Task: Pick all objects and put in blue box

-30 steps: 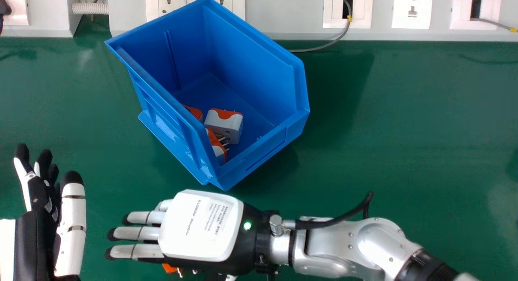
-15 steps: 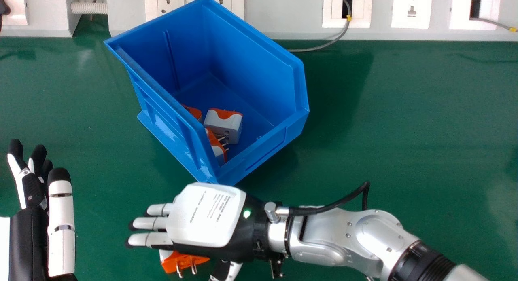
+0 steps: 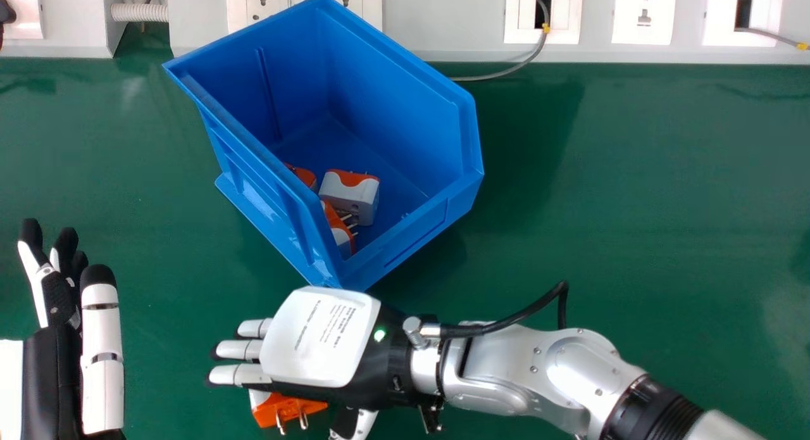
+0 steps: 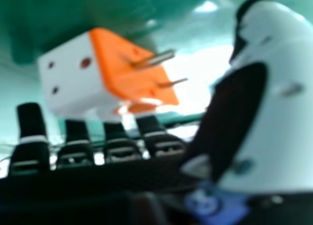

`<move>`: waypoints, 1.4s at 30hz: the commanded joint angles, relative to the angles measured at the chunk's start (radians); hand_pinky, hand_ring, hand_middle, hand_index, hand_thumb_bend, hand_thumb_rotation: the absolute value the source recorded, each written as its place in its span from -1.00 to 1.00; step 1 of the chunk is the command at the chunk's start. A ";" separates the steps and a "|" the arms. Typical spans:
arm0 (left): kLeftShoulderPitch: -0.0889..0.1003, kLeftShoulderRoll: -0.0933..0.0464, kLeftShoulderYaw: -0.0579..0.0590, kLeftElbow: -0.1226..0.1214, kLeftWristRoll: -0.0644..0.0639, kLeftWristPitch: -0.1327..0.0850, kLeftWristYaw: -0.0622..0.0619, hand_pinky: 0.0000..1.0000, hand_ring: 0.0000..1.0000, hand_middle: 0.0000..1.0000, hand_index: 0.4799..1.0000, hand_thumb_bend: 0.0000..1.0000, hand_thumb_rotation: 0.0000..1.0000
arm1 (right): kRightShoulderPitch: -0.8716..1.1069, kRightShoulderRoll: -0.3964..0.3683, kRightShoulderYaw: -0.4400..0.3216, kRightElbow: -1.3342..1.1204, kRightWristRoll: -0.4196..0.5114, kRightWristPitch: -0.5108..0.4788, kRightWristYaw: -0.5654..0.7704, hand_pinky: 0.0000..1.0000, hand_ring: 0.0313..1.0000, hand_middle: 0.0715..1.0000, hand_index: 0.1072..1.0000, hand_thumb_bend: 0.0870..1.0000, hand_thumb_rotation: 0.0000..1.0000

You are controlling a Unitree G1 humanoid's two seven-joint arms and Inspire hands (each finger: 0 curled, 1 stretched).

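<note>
My right hand point(image 3: 319, 339) is palm down in the head view, below the blue box point(image 3: 395, 126). An orange-and-white plug adapter point(image 3: 288, 409) sticks out from under its lower edge, metal pins showing. In the right hand view, the adapter point(image 4: 73, 73) lies between the fingers and the thumb of my right hand point(image 4: 279, 102); the thumb stands clear of it and the fingers are only loosely bent. Inside the box are a white adapter with an orange top point(image 3: 351, 196) and two others partly hidden by the near wall. My left hand point(image 3: 101, 351) is at the lower left, fingers extended.
Behind the box runs a pale wall trunking point(image 3: 443, 22) with sockets, and a grey cable point(image 3: 500, 75) droops from it onto the green table point(image 3: 633, 174). The box's near corner is close to the right hand's back.
My right hand has shifted slightly towards the box and its fingers have bent a little, baring more of the adapter below it. The left hand has barely moved.
</note>
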 commanded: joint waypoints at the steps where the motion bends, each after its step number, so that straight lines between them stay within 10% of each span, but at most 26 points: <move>1: 0.007 -0.004 -0.007 -0.029 -0.014 -0.012 0.001 1.00 1.00 1.00 1.00 -0.64 0.99 | -0.041 0.016 0.008 -0.020 -0.005 0.006 -0.009 0.52 0.81 0.87 0.80 0.03 0.08; 4: 0.009 -0.010 -0.013 -0.029 -0.043 -0.013 -0.008 1.00 1.00 1.00 1.00 -0.66 0.94 | -0.051 0.018 0.026 -0.013 -0.023 0.014 -0.006 0.52 0.80 0.86 0.79 0.06 0.05; 16: 0.023 -0.030 -0.026 -0.017 -0.059 -0.054 -0.004 1.00 1.00 1.00 1.00 -0.69 0.60 | -0.081 0.035 0.083 0.042 -0.084 0.078 -0.026 0.45 0.68 0.75 0.68 0.02 0.09; 21: 0.033 -0.031 -0.022 -0.015 -0.048 -0.066 0.001 1.00 1.00 1.00 1.00 -0.59 0.65 | -0.085 0.051 0.072 0.087 -0.063 0.082 -0.073 0.43 0.67 0.73 0.64 -0.05 -0.16; 23: 0.038 -0.030 -0.024 -0.018 -0.042 -0.072 0.001 1.00 1.00 1.00 1.00 -0.50 0.66 | -0.088 0.055 0.074 0.109 -0.063 0.078 -0.129 0.31 0.55 0.61 0.52 0.14 -0.76; 25: 0.043 -0.033 -0.027 -0.018 -0.035 -0.082 0.004 1.00 1.00 1.00 1.00 -0.49 0.68 | -0.089 0.065 0.078 0.143 -0.060 0.075 -0.199 0.21 0.44 0.48 0.33 0.25 -0.92; 29: 0.051 -0.047 -0.030 -0.017 -0.040 -0.094 0.010 1.00 1.00 0.99 1.00 -0.64 0.69 | -0.096 0.085 0.081 0.209 -0.047 0.061 -0.295 -0.25 -0.17 -0.08 -0.07 -0.02 -0.99; 42: 0.056 -0.040 -0.032 -0.034 -0.023 -0.081 0.020 1.00 1.00 0.99 0.95 -0.53 0.66 | -0.088 0.109 0.047 0.216 0.077 0.095 -0.095 -0.64 -0.34 -0.16 0.00 -0.09 -1.00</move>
